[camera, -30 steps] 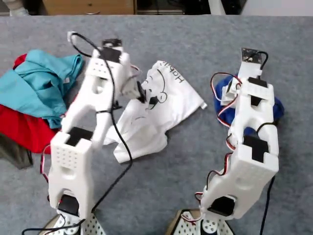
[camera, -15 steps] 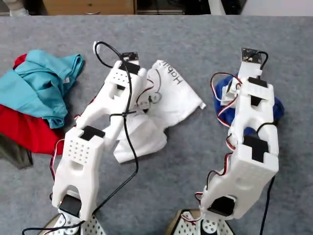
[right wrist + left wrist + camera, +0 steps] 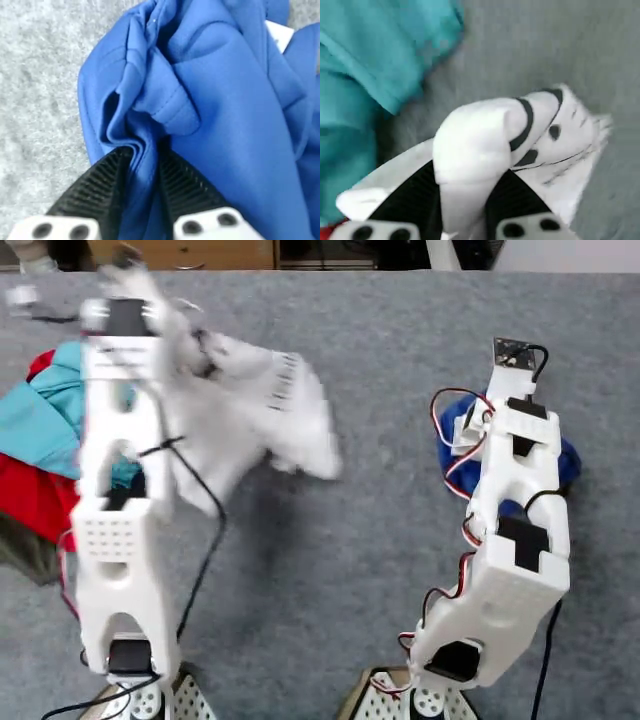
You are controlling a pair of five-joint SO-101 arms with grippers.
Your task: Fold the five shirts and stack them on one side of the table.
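Pose: left tool [image 3: 467, 172] grips white shirt [image 3: 250, 410] aloft | right tool [image 3: 144, 154] pinches blue shirt [image 3: 225, 100]

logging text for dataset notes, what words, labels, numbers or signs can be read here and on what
Dark print on the white shirt: blurred in the high view; the left wrist view shows drawn lines but no legible letters.
White tag on the blue shirt: too small to read.
No other text can be read, so there is nothing to quote.
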